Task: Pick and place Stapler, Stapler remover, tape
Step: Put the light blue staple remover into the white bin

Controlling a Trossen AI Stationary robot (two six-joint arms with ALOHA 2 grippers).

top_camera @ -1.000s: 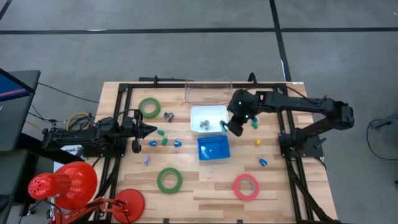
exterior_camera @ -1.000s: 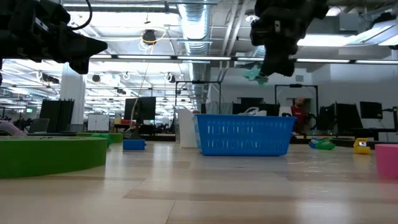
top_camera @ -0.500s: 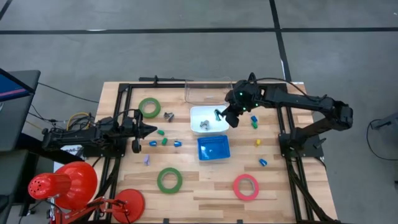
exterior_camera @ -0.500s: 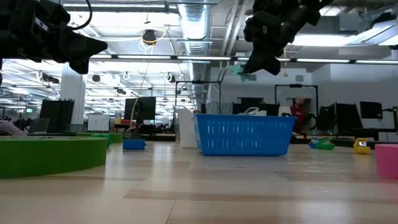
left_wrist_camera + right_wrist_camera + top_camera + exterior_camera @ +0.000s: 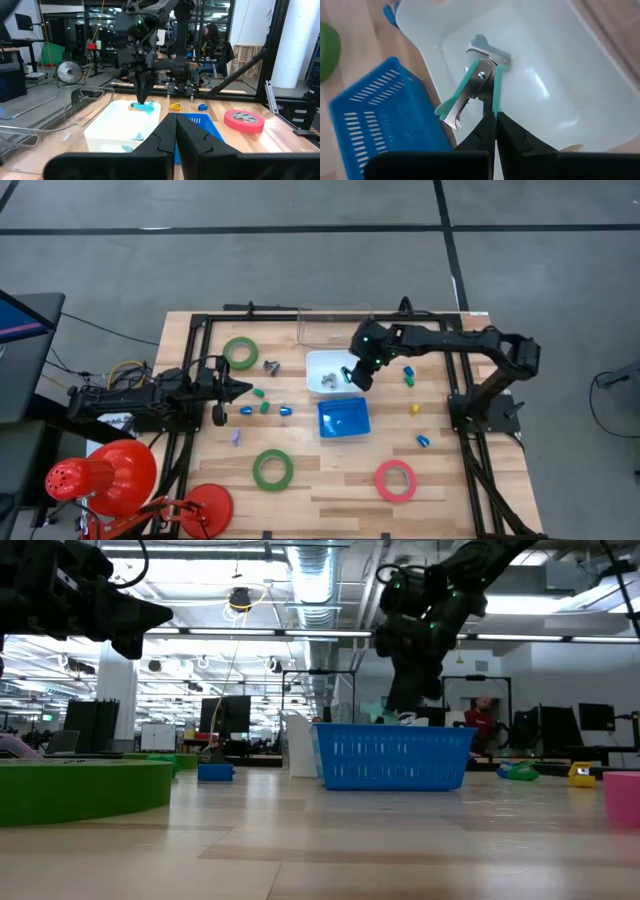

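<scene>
**Over the white bin: remover in hand, drop point straight below**

Above the white rectangular plastic bin (image 5: 334, 370) at the middle of the wooden table (image 5: 440, 470), your right hand (image 5: 352, 376) hangs with its fingers pinched tight on a teal-handled metal staple remover (image 5: 470, 92). The right wrist view shows the grip at one end of the tool, whose long axis runs forward from the fingertips and slants across the bin's floor. In the high view the hand sits over the bin's right-hand part, inside its rim rather than past it.

The relation that matters is vertical: the bin lies directly beneath the remover, so the release looks to need little sideways travel. A second metal-and-teal staple remover (image 5: 489, 50) already lies on the bin floor just beyond the held one's tip. Expect the dropped tool to land against it or beside it.

The blue slotted plastic basket (image 5: 343, 418) stands just in front of the bin, touching or nearly so, and it sits empty in the high view. Judge which container you mean before opening.

Your left hand (image 5: 238, 389) waits well apart over the table's left side, fingers pressed together on nothing. The tape is untouched: one green tape ring (image 5: 240, 352) at the far left, another green ring (image 5: 272, 469) near the front, and a pink-red tape ring (image 5: 395, 480) at the front right. The right arm is nearer the pink-red one, the left arm nearer both green ones.
</scene>
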